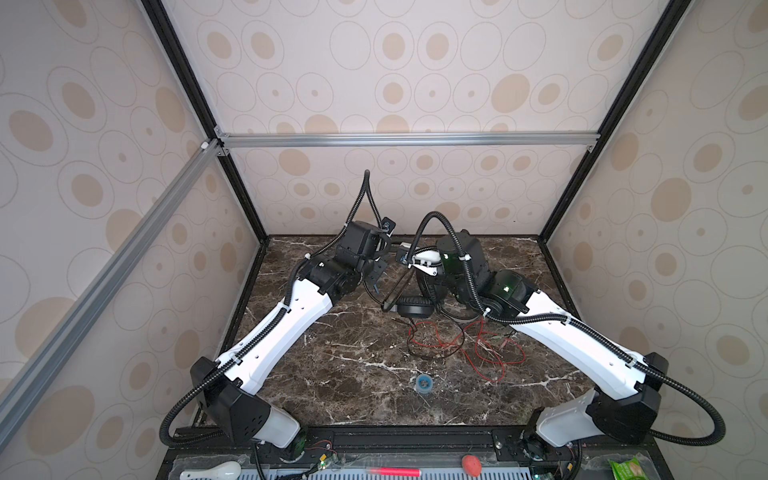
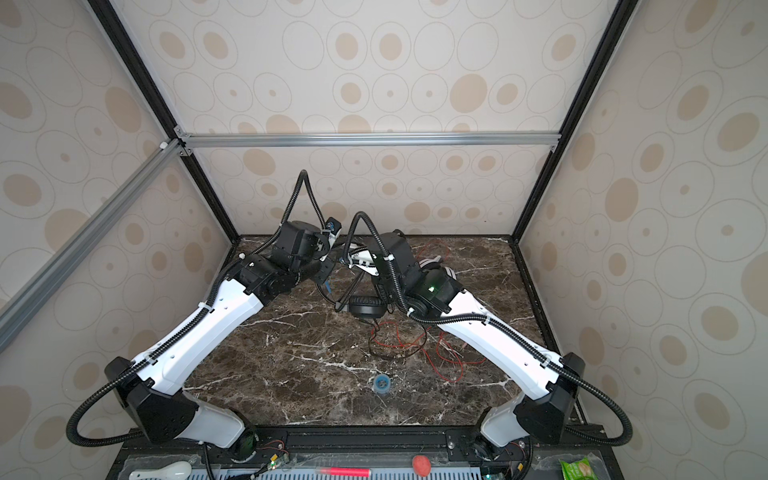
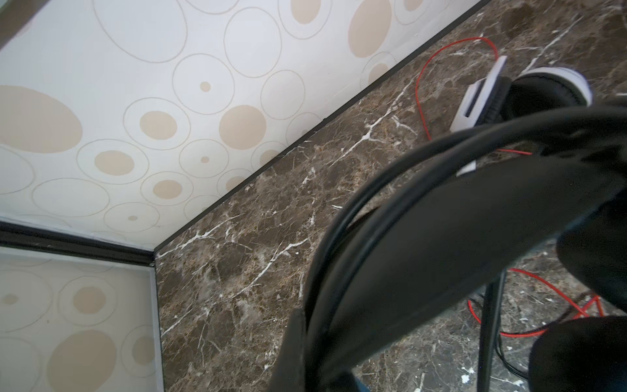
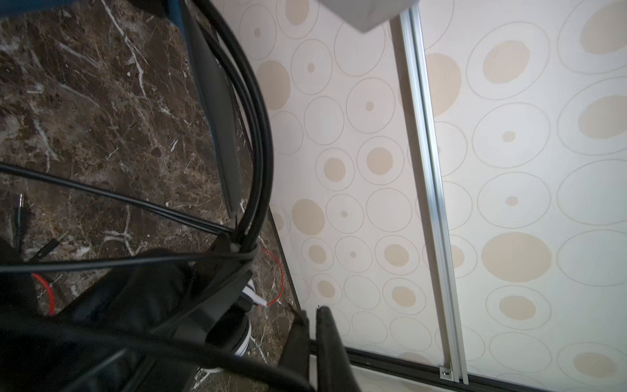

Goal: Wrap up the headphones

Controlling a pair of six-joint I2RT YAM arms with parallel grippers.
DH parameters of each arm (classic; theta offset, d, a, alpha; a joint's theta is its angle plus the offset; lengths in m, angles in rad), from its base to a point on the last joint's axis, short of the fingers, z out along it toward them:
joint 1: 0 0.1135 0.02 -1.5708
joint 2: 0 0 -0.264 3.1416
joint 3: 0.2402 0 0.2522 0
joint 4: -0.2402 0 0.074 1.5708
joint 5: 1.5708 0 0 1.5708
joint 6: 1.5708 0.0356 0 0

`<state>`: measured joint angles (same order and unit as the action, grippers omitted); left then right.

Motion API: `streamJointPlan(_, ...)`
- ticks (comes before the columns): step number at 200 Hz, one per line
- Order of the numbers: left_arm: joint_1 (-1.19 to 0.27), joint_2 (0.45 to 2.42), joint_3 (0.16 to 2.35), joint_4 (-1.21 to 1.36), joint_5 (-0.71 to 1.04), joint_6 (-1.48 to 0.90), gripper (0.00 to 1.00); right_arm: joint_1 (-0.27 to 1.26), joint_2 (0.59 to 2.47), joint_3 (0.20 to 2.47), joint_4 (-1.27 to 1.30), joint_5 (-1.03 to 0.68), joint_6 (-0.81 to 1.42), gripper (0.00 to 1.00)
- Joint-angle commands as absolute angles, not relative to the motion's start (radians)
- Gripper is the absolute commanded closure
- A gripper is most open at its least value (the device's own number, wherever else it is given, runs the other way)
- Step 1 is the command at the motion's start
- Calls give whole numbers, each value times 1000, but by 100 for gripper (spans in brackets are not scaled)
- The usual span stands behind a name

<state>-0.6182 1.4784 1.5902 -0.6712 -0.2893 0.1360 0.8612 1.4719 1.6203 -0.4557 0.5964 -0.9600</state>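
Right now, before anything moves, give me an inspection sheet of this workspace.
Surface: dark marble table, white veins.
Job's things: black headphones, one cup on the table, headband lifted; white headphones lying behind the right arm.
Clutter: small blue ring near the front.
Grippers: left gripper shut on the black headband; right gripper shut, any hold not discernible.
Cables: red cord sprawled loose; thin black cord partly looped on the table.
Surroundings: patterned walls, aluminium frame.

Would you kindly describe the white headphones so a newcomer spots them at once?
On the dark marble table, look near the back edge behind the right arm. The white headphones lie there, half hidden; unlike the all-black pair nearby, they have white shells and a red cord.
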Motion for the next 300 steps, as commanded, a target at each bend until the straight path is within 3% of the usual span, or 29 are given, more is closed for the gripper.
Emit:
streamJointPlan(1,-622,1429,1619,-711,-368,155,100,850,1461,1703,-392,600,-964,91)
streamJointPlan(59,-624,1345,1563,-680,-189,166,100,823,1489,1740,-396,571,-958,85)
streamJointPlan(101,-627,1324,1571,-702,-100,152,100,725,1540,1819,-422,473,-791,83)
streamJointPlan(168,-629,1273,1596,-702,-37,70,100,546,1533,1730,-372,313,-421,85)
streamJointPlan(219,-628,1298,1720,-716,31,30,100,508,1545,1693,-328,217,-331,85)
streamJointPlan(242,-628,1305,1760,-702,55,0,100,484,1509,1656,-308,131,-287,71)
streamJointPlan(264,-629,1315,1780,-687,82,-39,100,424,1441,1585,-314,56,-234,43)
streamJointPlan(300,-629,1320,1819,-660,108,-80,100,270,1223,1315,-215,-161,-165,21)
